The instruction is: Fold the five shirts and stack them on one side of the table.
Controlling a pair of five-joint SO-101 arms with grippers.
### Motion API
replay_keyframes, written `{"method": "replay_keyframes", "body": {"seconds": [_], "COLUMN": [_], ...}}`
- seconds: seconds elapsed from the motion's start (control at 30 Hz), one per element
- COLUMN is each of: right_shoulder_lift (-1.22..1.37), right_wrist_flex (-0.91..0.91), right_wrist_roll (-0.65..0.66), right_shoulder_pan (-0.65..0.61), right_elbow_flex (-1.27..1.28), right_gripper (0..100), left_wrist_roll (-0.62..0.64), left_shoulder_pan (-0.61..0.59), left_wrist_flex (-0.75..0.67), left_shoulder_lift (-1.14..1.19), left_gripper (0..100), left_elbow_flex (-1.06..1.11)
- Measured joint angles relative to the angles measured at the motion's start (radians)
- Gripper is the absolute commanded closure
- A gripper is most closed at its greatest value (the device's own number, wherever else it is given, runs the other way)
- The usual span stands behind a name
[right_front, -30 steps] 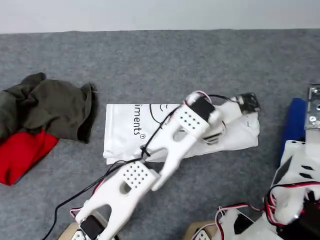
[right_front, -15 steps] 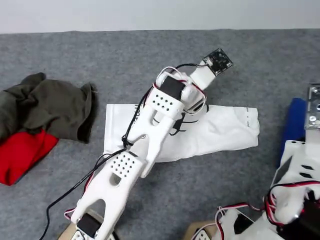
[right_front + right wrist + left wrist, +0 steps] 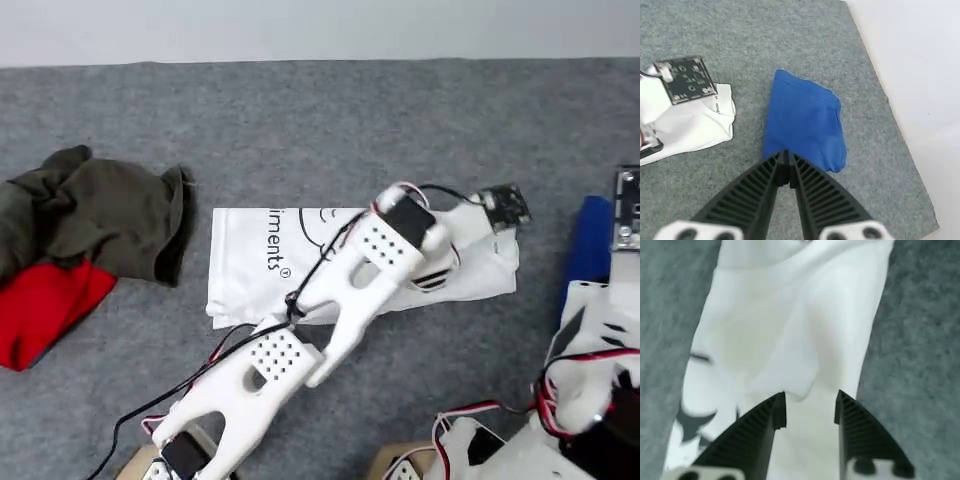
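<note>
A white shirt [image 3: 260,262] with dark print lies folded lengthwise in the middle of the grey mat. My left arm [image 3: 392,243] stretches across it to its right end. There my left gripper [image 3: 810,405] hovers open just above the white cloth [image 3: 790,325], nothing between its fingers. A folded blue shirt [image 3: 590,248] lies at the right edge of the table. My right gripper [image 3: 785,162] is shut and empty, held above the near edge of that blue shirt [image 3: 805,120]. A crumpled olive shirt [image 3: 100,215] rests partly on a red shirt [image 3: 40,305] at the far left.
The right arm's base and cables [image 3: 590,380] fill the near right corner. The mat's right edge [image 3: 880,90] runs close past the blue shirt. Bare grey mat [image 3: 330,130] lies behind the white shirt and in front of it [image 3: 120,350].
My left arm swung up and back towards the shirt's middle half a second ago, then returned to the shirt's right end. The shirts and the right arm have stayed put.
</note>
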Motion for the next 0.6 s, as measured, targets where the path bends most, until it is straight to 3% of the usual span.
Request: {"method": "replay_keyframes", "body": {"seconds": [0.17, 0.3, 0.4, 0.6], "right_shoulder_lift": [-0.002, -0.002, -0.002, -0.002], "right_wrist_flex": [0.0, 0.0, 0.0, 0.0], "right_wrist_roll": [0.0, 0.0, 0.0, 0.0], "right_shoulder_pan": [0.0, 0.0, 0.0, 0.0], "right_elbow_flex": [0.0, 0.0, 0.0, 0.0], "right_gripper": [98.9, 98.9, 98.9, 98.9], "left_wrist_roll": [0.023, 0.061, 0.068, 0.068], "left_shoulder_pan": [-0.074, -0.161, -0.206, -0.282], "left_wrist_flex": [-0.209, -0.262, -0.226, 0.018], "left_shoulder_lift": [0.012, 0.014, 0.005, -0.017], "left_gripper": [84, 84, 84, 87], "left_elbow_flex": [-0.002, -0.052, -0.092, -0.155]}}
